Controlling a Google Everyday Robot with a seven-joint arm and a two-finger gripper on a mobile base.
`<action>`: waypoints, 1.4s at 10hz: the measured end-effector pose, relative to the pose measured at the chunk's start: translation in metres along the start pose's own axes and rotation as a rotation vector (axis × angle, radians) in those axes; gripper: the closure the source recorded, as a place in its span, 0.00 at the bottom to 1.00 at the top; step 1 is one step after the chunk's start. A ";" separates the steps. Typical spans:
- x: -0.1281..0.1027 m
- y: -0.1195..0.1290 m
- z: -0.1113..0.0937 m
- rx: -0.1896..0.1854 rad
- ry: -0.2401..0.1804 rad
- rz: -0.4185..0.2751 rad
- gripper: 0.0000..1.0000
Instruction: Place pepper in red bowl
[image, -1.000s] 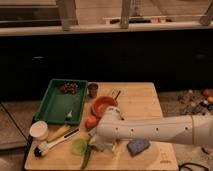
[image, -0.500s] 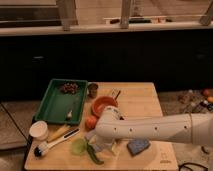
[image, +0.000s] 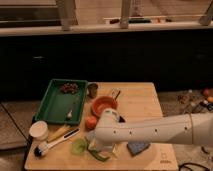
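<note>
The red bowl (image: 104, 105) sits in the middle of the wooden table (image: 142, 107); it is shallow, orange-red and upright. The pepper (image: 98, 154) is a dark green slim shape lying near the table's front edge, partly hidden under the arm's end. My gripper (image: 101, 146) is at the tip of the white arm (image: 150, 131), which reaches in from the right. It is down right at the pepper, in front of the bowl. The arm hides the table just in front of the bowl.
An orange fruit (image: 91, 122) lies left of the arm's end, with a round light-green cup (image: 78, 146) beside the pepper. A blue sponge (image: 137, 147) lies to the right. A green tray (image: 62, 102), white cup (image: 39, 130), brush (image: 54, 143) and small metal cup (image: 92, 90) stand to the left.
The arm's end has stayed over the pepper at the table's front with only a slight shift. The pepper has turned and shifted right; the bowl and the other things have not moved.
</note>
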 end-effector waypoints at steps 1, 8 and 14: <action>-0.002 0.000 0.001 -0.009 0.003 -0.026 0.20; -0.017 -0.014 0.014 -0.021 -0.032 -0.159 0.42; -0.005 -0.014 0.025 0.061 -0.223 -0.187 0.99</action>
